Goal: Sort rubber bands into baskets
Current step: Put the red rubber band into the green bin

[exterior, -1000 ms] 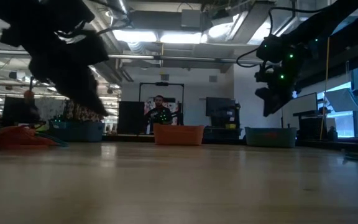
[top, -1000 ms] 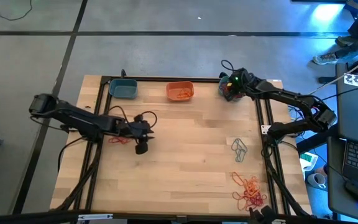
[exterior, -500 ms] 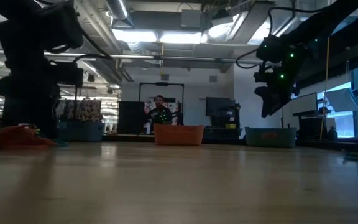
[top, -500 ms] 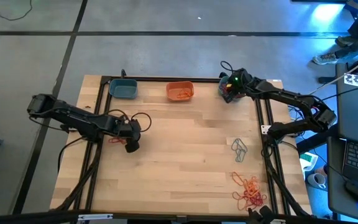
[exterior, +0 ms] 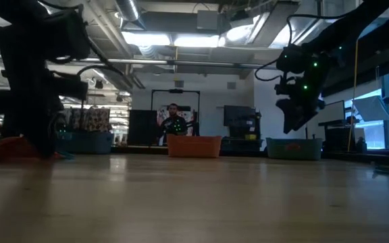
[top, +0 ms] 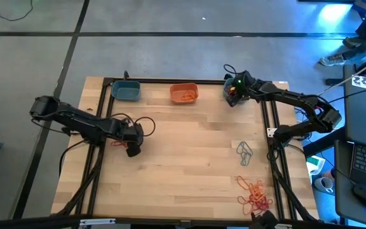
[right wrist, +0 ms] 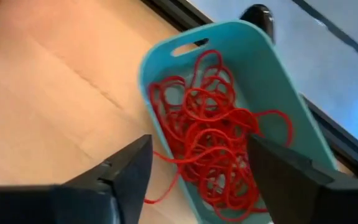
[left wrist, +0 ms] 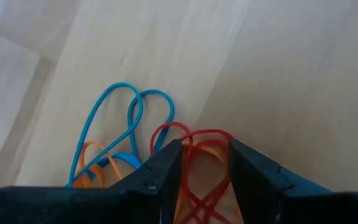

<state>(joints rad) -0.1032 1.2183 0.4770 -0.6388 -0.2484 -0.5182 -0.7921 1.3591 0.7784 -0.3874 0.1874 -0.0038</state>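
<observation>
My left gripper (top: 132,147) points down at the table's left middle, open, with its fingers on either side of red rubber bands (left wrist: 205,163) in a small pile (top: 118,142). Blue bands (left wrist: 126,115) and an orange band (left wrist: 87,163) lie beside them. My right gripper (top: 233,90) hovers open and empty over the far-right teal basket (right wrist: 278,81), which is full of red bands (right wrist: 216,137). One red band hangs over that basket's rim (right wrist: 161,186). The orange basket (top: 183,93) and the other teal-blue basket (top: 126,91) stand along the far edge. My left gripper has a finger (left wrist: 166,171) on each side of the red bands (left wrist: 194,140), coming from above, pointing down. The bands lie flat on the table. I cannot tell whether the fingers touch them.
A few grey-teal bands (top: 244,152) lie near the table's right edge, and a pile of orange and red bands (top: 255,196) lies at the near right corner. Black cables (top: 146,122) loop beside my left gripper. The middle of the wooden table (top: 189,159) is bare.
My left gripper has gone a little toward the table's left edge, turned from a slant to pointing straight down, and come down onto the small pile of bands.
</observation>
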